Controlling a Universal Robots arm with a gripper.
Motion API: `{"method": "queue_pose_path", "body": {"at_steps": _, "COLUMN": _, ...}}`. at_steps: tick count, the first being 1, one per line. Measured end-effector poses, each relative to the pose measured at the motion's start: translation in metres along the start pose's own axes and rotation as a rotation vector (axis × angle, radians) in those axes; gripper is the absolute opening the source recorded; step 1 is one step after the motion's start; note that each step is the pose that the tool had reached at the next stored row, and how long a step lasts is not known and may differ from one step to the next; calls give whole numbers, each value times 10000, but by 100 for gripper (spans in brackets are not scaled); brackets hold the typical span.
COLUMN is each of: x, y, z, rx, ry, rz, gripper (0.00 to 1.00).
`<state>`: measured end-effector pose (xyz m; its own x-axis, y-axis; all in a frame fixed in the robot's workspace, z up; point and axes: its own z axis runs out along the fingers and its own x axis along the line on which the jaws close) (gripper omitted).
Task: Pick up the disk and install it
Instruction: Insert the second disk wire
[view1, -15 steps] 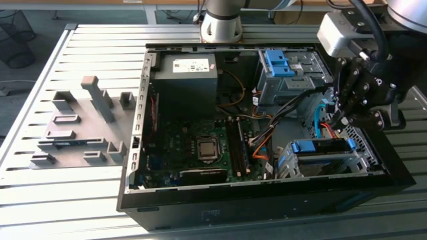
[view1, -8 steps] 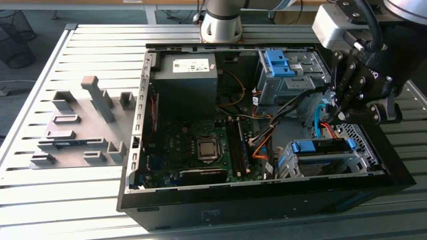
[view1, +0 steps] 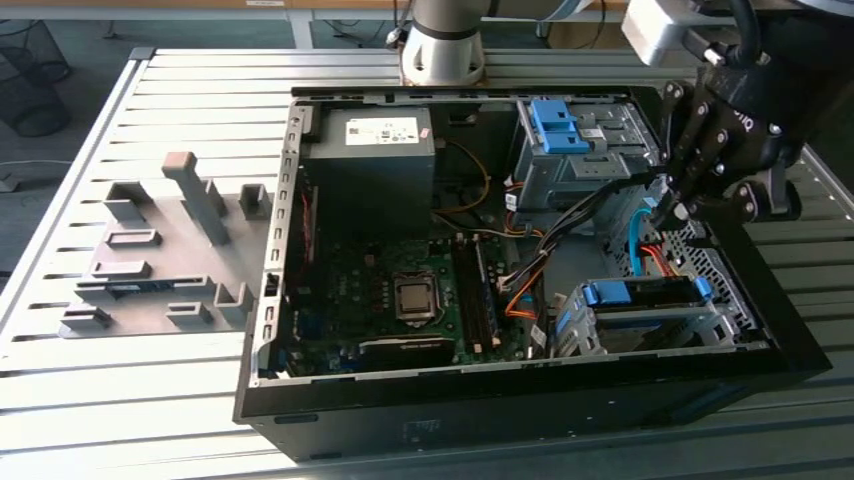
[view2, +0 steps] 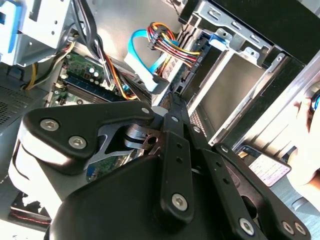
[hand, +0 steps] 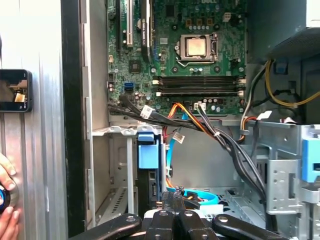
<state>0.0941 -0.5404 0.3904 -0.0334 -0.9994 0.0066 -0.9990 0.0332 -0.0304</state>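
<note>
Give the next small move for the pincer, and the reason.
Probably ease the pincer toward the disk, which seems to sit in a bay with a blue rail on top. In the exterior view the pincer hangs by the blue cable, apart from the disk, so it must close that gap first.

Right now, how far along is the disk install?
Done: the disk is picked and sits in the bay. The drive bay beside the gripper holds a black disk, so the disk looks seated. In hand: nothing. The fingers are shut on themselves, high, about at the top rim of the open case, by the cables. Left: at most a last push or check, and backing away.
</note>
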Motion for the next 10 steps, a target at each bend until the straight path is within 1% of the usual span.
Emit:
{"method": "queue_pose_path", "body": {"at_steps": 3, "x": -43, "y": 1, "z": -26, "rx": 0, "ry": 16, "rz": 0, "gripper": 11}}
{"method": "queue_pose_path", "body": {"at_steps": 6, "x": -115, "y": 3, "z": -32, "rx": 0, "ry": 83, "rz": 0, "gripper": 11}}
{"method": "queue_pose_path", "body": {"at_steps": 7, "x": -135, "y": 3, "z": -32, "rx": -7, "ry": 105, "rz": -1, "gripper": 11}}
{"method": "queue_pose_path", "body": {"at_steps": 10, "x": -178, "y": -1, "z": -32, "rx": -56, "ry": 118, "rz": -2, "gripper": 11}}
